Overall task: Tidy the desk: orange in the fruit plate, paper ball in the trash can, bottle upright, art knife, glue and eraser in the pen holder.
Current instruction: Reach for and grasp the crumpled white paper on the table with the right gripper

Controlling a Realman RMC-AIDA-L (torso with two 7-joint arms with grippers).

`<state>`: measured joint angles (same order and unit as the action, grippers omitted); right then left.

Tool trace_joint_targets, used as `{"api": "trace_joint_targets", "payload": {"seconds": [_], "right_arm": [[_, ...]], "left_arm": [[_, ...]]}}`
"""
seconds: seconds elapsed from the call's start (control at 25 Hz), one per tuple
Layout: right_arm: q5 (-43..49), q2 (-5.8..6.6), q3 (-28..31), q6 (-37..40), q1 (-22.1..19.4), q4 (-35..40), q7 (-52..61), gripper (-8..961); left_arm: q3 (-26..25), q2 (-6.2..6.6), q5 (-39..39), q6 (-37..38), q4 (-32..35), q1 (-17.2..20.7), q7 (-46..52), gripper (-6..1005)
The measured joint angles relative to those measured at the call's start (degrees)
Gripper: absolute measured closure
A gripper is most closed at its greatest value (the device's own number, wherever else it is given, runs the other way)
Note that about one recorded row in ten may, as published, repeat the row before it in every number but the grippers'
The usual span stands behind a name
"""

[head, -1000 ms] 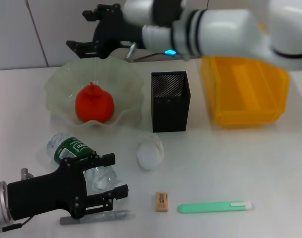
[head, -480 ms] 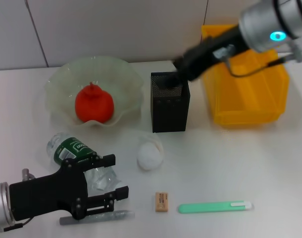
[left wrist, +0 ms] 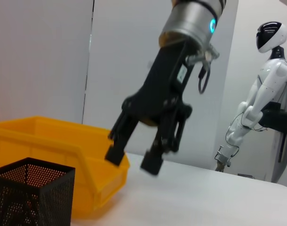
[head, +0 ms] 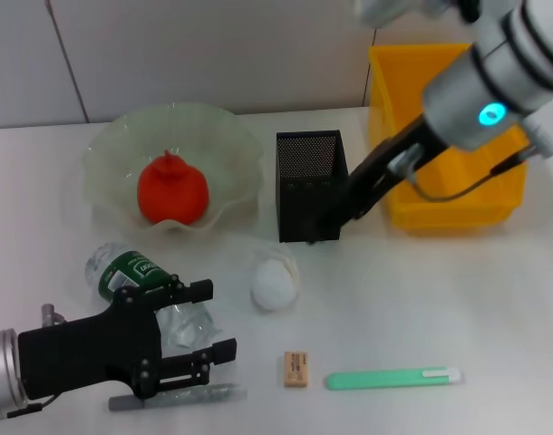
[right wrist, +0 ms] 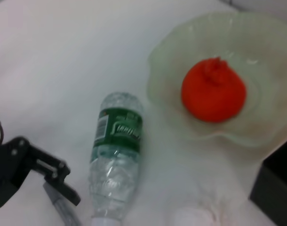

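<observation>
The orange [head: 172, 191] [right wrist: 213, 90] rests in the pale green fruit plate [head: 107, 149] [right wrist: 162, 63]. Lying on its side near the front left is the bottle [head: 130, 272] [right wrist: 116, 157], partly covered by my left gripper [head: 208, 322], which is open and hovers over it. The white paper ball [head: 275, 283] sits in front of the black mesh pen holder [head: 311, 186]. My right gripper [head: 335, 222] [left wrist: 133, 160] hangs open and empty by the holder's right front corner. Along the front edge lie the eraser [head: 296, 369], the green art knife [head: 394, 378] and a grey glue stick [head: 181, 397].
The yellow trash can [head: 449, 145] [left wrist: 63, 150] stands at the back right, behind my right arm. A white wall runs behind the table. In the left wrist view a white humanoid robot [left wrist: 256, 108] stands far off.
My right arm has swung from above the fruit plate across to the right and come down beside the pen holder. The left gripper and all objects stayed put.
</observation>
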<state>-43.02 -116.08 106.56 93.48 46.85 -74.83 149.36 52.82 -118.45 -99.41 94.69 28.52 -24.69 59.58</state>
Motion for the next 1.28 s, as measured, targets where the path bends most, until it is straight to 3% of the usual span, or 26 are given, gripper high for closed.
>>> {"api": "trace_joint_targets", "payload": {"seconds": [0.44,0.72,1.28], "right_arm": [[0.39,-1.45,-8.78,-12.21,1.15,10.28,0.22,253],[0.47,-2.25,-12.87,-19.70,4.40,18.56,0.05,269],[0.26,-2.95,-16.46,-24.01,7.43,26.22,0.20,301]], "left_arm": [[0.00,0.06,0.00,0.34,-0.06,0.32,0.14,215],[0.00,0.06,0.00,0.39,-0.20,0.43,0.02,215],[0.09,0.06,-0.15,0.61,-0.22,0.61,0.01,216]]}}
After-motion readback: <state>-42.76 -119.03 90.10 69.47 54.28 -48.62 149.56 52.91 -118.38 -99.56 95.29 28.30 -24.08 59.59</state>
